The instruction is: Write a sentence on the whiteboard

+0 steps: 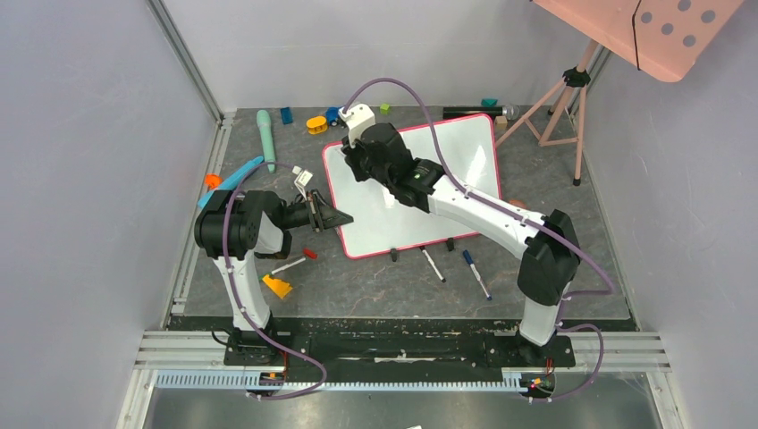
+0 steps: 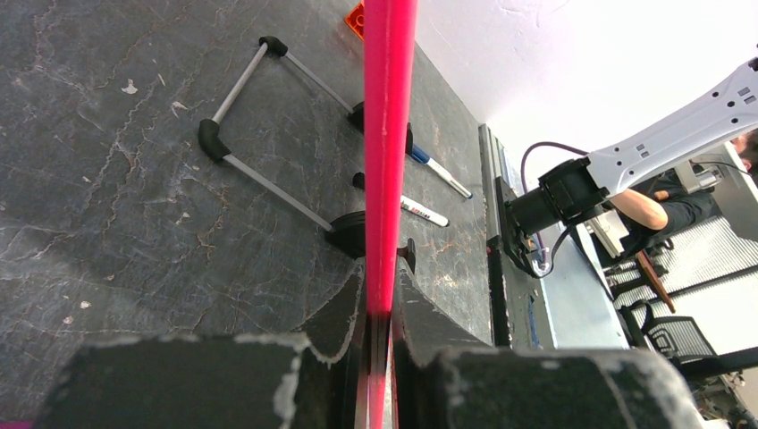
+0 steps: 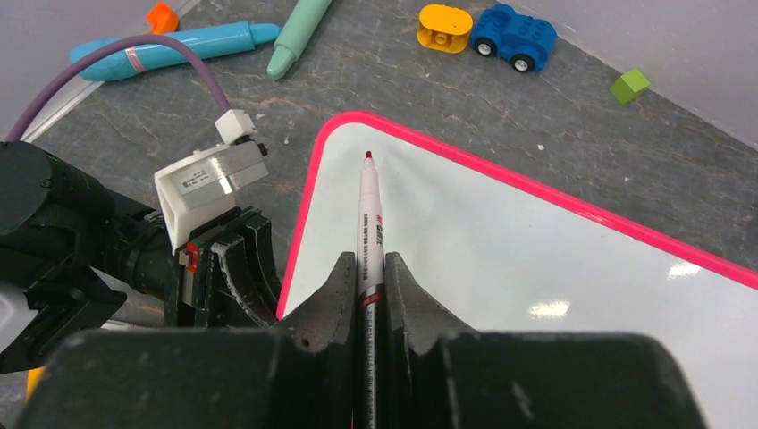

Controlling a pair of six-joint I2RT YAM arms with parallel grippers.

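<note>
From the top camera my right arm lies across the upper left of the whiteboard, hiding its own fingers, whatever they hold and that part of the board's face from me. On the left wrist camera I get the board only edge-on, a pink strip running out of the top of the picture, its lower end buried between the fingers of the left gripper. On the right wrist camera the board runs off the right and bottom edges. The marker there has its lower barrel swallowed between the fingers, its print is too small to read, and I can't tell whether its red tip touches the surface.
</note>
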